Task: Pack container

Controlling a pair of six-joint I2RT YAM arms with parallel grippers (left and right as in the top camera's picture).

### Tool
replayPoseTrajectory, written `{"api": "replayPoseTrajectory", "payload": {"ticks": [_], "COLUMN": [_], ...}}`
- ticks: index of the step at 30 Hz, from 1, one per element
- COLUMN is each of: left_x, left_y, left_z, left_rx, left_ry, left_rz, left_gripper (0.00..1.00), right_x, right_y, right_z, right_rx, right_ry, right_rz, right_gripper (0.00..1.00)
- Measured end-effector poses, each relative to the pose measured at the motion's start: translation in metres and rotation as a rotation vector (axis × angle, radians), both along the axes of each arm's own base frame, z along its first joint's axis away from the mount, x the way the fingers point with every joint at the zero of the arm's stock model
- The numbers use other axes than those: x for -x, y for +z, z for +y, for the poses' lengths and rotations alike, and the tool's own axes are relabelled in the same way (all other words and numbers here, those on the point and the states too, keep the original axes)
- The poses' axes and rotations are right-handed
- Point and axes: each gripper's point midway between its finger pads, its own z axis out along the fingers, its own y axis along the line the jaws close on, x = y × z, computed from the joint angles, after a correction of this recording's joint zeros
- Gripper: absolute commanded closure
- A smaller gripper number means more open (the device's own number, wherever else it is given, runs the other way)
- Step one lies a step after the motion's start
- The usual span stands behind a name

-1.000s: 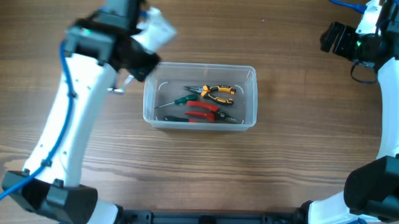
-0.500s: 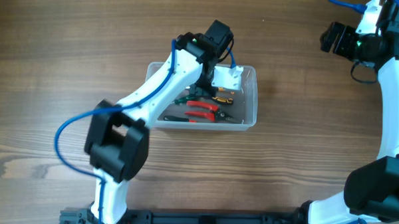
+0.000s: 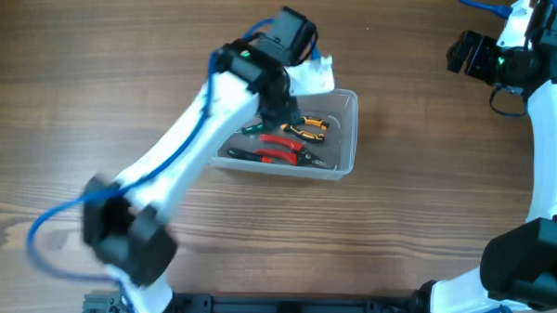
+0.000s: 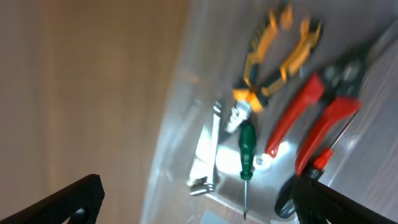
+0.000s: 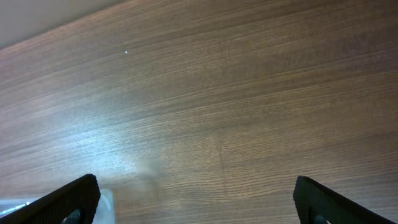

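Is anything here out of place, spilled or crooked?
Nothing is spilled: the tools all lie inside the container. The container only sits slightly crooked against the grain of the table.

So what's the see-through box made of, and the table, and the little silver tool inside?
The box looks like clear, glossy plastic: you can see straight through its walls. The table looks like wood, or a wood-print top, with brown grain lines. The silver tool seems bare metal, shiny grey, though blurry.
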Motion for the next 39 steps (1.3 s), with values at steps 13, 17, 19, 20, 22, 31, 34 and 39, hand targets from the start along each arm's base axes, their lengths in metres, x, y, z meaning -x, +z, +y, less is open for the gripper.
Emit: {"api": "replayPoseTrajectory", "payload": {"ticks": [13, 17, 19, 20, 22, 31, 34, 39], "left_x": [-0.01, 0.003, 0.006, 0.006, 0.007, 0.007, 0.007, 0.007], "left_y": [0.099, 0.094, 0.094, 0.094, 0.094, 0.094, 0.093, 0.093], "left_z": [0.308, 0.364, 0.372, 0.374, 0.377, 0.376, 0.375, 0.375], "left_rx": [0.503, 0.576, 0.589, 0.594, 0.6, 0.608, 0.609, 0.61], "left_ry": [1.476, 1.685, 1.715, 1.723, 1.731, 1.734, 1.733, 1.733], "left_rz": [-0.234, -0.254, -0.258, -0.258, -0.257, -0.254, -0.252, -0.252], "left_gripper": [0.0, 0.0, 0.0, 0.0, 0.0, 0.0, 0.0, 0.0], "right_x": [0.0, 0.0, 0.0, 0.0, 0.0, 0.0, 0.016, 0.095], "right_y": [0.0, 0.0, 0.0, 0.0, 0.0, 0.01, 0.063, 0.181], "right_z": [0.0, 0.0, 0.0, 0.0, 0.0, 0.03, 0.095, 0.155], "right_rx": [0.0, 0.0, 0.0, 0.0, 0.0, 0.005, 0.018, 0.019], "right_ry": [0.0, 0.0, 0.0, 0.0, 0.0, 0.065, 0.212, 0.378], "right_rz": [0.0, 0.0, 0.0, 0.0, 0.0, -0.023, -0.151, -0.474], "right_gripper": [0.0, 0.0, 0.0, 0.0, 0.0, 0.0, 0.0, 0.0]}}
